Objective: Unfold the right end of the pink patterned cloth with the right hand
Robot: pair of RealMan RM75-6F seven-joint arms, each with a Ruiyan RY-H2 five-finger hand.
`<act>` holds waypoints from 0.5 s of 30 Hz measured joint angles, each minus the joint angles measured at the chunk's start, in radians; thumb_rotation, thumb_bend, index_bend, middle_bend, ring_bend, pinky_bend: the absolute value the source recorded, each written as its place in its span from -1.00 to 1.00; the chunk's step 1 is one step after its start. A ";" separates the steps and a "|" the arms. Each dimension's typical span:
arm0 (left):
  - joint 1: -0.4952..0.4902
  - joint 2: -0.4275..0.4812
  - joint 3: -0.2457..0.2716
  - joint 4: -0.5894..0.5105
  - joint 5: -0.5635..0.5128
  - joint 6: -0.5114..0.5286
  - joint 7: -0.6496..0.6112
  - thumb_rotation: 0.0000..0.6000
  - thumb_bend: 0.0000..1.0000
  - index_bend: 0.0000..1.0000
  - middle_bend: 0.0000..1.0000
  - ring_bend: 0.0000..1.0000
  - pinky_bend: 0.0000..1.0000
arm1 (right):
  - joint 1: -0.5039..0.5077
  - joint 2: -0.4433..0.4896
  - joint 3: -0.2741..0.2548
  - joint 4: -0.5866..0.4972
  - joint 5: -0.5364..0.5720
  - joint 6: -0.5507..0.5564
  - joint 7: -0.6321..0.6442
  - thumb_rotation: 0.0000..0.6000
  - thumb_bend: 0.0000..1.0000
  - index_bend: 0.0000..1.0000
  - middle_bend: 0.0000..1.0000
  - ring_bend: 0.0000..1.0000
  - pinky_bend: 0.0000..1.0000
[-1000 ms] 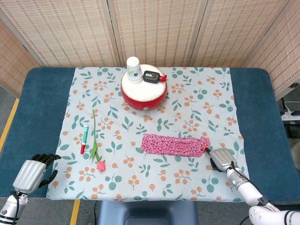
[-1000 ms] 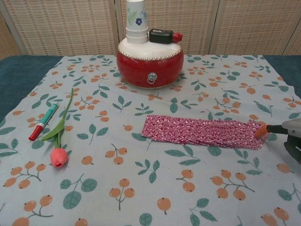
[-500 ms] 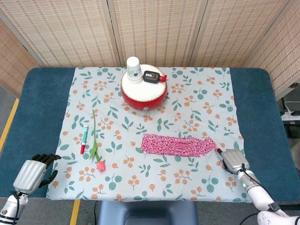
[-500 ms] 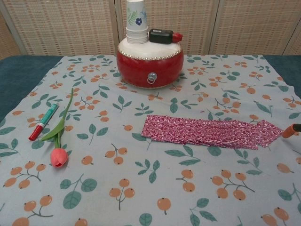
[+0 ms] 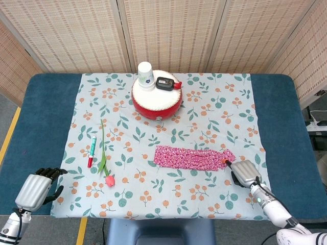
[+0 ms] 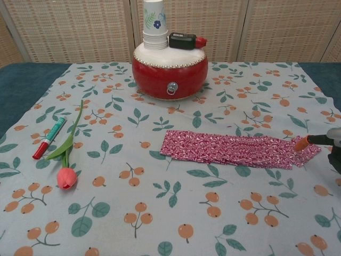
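Right hand sits just right of the flat pink patterned cloth strip, orange fingertip touching its end; whether it grips, can't tell.

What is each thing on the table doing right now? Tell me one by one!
Pink patterned cloth: lying flat, folded into a long strip.
Right robot hand: at the cloth's right end, orange fingertip on it.
Left robot hand: fingers curled, holding nothing.
Paper cups: stacked upside down on the drum.
Red drum: upright.
Marker: capped, lying down.
Tulip: lying down.
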 measured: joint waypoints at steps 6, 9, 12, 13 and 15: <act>0.001 0.001 -0.001 0.001 -0.003 0.002 -0.004 1.00 -0.25 -0.34 -0.24 -0.27 -0.18 | 0.018 -0.014 0.002 0.021 0.074 -0.020 -0.055 1.00 0.65 -0.68 0.66 0.57 0.33; 0.001 0.001 -0.001 0.000 0.000 0.003 -0.003 1.00 -0.25 -0.34 -0.24 -0.27 -0.18 | 0.022 -0.009 -0.001 0.017 0.109 -0.016 -0.085 1.00 0.65 -0.68 0.66 0.57 0.33; 0.002 0.002 0.000 -0.001 0.002 0.005 -0.002 1.00 -0.26 -0.34 -0.24 -0.27 -0.18 | 0.024 0.000 -0.005 0.012 0.135 -0.009 -0.105 1.00 0.65 -0.68 0.66 0.57 0.33; 0.002 0.002 0.000 -0.001 0.003 0.005 -0.002 1.00 -0.26 -0.34 -0.24 -0.27 -0.18 | 0.024 0.003 -0.006 0.011 0.141 -0.007 -0.108 1.00 0.65 -0.68 0.66 0.57 0.33; 0.002 0.002 0.000 -0.001 0.002 0.004 -0.002 1.00 -0.26 -0.34 -0.24 -0.27 -0.18 | 0.024 0.009 -0.008 0.011 0.153 -0.004 -0.112 1.00 0.65 -0.68 0.66 0.57 0.33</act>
